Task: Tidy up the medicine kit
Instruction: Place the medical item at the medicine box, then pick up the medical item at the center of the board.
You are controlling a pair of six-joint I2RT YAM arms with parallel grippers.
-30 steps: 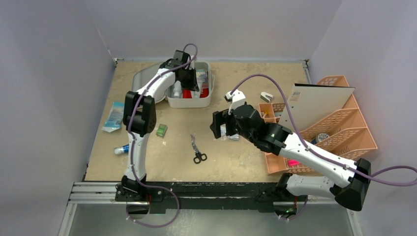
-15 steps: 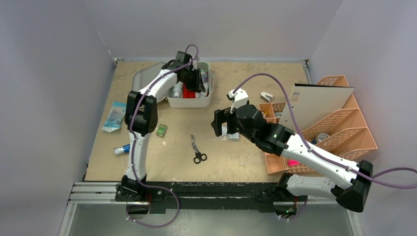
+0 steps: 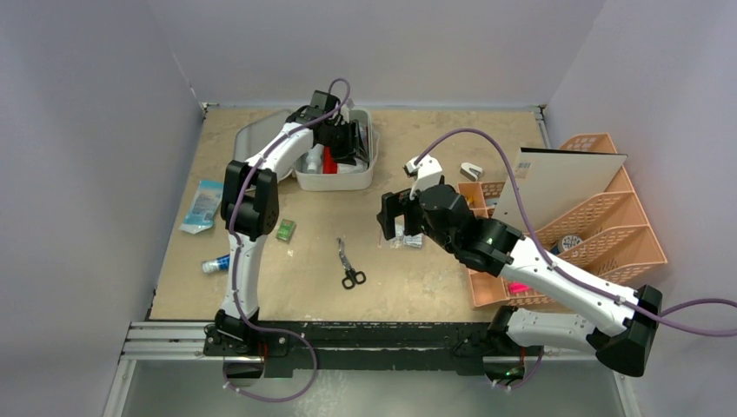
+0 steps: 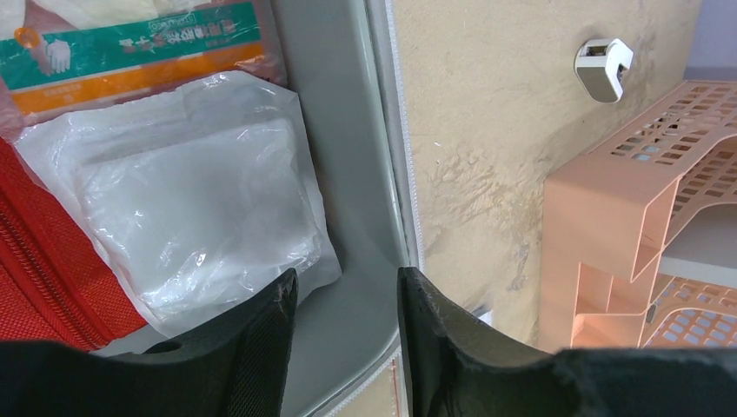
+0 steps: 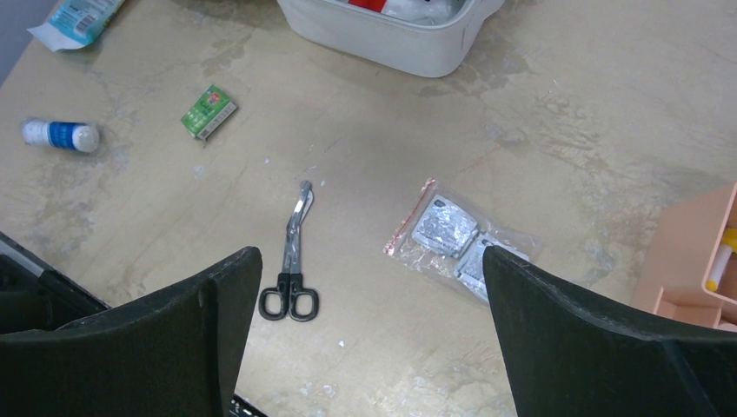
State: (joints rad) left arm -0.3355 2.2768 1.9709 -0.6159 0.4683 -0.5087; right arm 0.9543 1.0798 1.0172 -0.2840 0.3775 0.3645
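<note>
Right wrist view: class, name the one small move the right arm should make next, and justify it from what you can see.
Probably lower the right arm onto the clear bag of foil packets. Its jaws stand wide open and empty above the bag, which lies loose on the table, outside the medicine kit.

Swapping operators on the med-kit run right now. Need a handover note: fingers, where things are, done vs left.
Left gripper: fingers apart, empty, inside the medicine kit next to a clear-wrapped white pad.
Right gripper: wide open, empty, hovering over the zip bag of foil packets.
Done: red pouch, pad and green-orange packet lie in the kit.
Left: zip bag, scissors, green box, blue-white tube and blue packet lie on the table.
</note>
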